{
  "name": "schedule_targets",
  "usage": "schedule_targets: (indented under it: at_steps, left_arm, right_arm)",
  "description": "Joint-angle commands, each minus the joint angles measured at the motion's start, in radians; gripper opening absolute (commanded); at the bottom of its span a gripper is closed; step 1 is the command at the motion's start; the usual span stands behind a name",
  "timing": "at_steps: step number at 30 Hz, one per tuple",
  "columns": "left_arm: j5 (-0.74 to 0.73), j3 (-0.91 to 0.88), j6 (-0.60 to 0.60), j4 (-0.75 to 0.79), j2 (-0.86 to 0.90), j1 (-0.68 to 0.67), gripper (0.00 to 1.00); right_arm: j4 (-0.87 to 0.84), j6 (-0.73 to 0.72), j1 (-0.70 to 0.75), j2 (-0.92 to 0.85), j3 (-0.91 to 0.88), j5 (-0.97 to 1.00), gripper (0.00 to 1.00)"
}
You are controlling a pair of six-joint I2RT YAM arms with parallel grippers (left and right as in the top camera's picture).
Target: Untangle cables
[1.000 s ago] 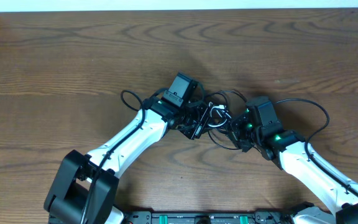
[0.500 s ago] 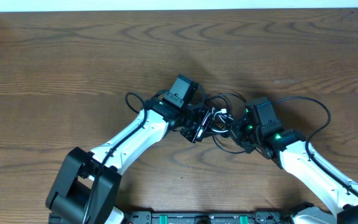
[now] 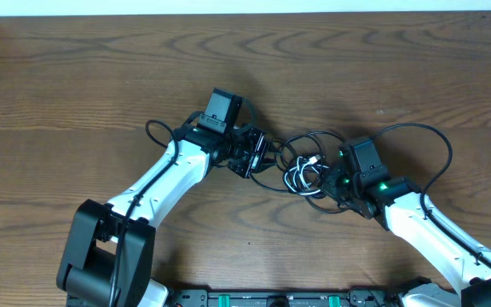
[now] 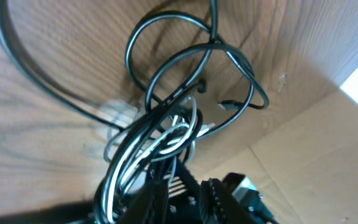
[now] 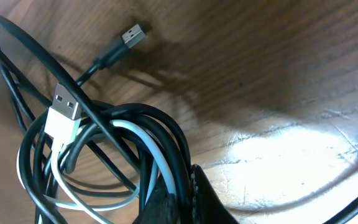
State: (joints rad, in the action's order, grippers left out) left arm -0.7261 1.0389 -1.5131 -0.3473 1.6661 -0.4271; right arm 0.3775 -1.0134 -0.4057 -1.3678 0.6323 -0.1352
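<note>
Left pincer (image 3: 257, 154) shifted left, opening; right pincer (image 3: 329, 180) clamped on cables; table edge (image 3: 228, 15) well apart.

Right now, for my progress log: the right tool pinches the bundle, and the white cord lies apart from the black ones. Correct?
No. The right tool does pinch the bundle, but the white cord is wound in among the black ones, not apart; the right wrist view shows it.
</note>
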Motion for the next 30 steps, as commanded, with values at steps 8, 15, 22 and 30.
schedule_targets:
  at_steps: [8, 15, 22, 30]
  left_arm:
    - [0.002, 0.016, 0.270, -0.187, -0.014, -0.069, 0.57]
    - [0.016, 0.015, 0.100, -0.284, -0.014, -0.151, 0.46]
    - [0.171, 0.014, -0.093, -0.260, -0.014, -0.210, 0.47]
    - [0.244, 0.014, -0.114, -0.182, -0.014, -0.216, 0.47]
  right_arm:
    - [0.000, 0.019, 0.001, -0.007, -0.006, 0.016, 0.01]
    - [0.001, 0.018, 0.001, -0.007, -0.006, -0.003, 0.01]
    - [0.002, 0.019, 0.001, -0.007, -0.006, -0.025, 0.01]
    - [0.013, 0.019, 0.001, -0.007, -0.006, -0.029, 0.01]
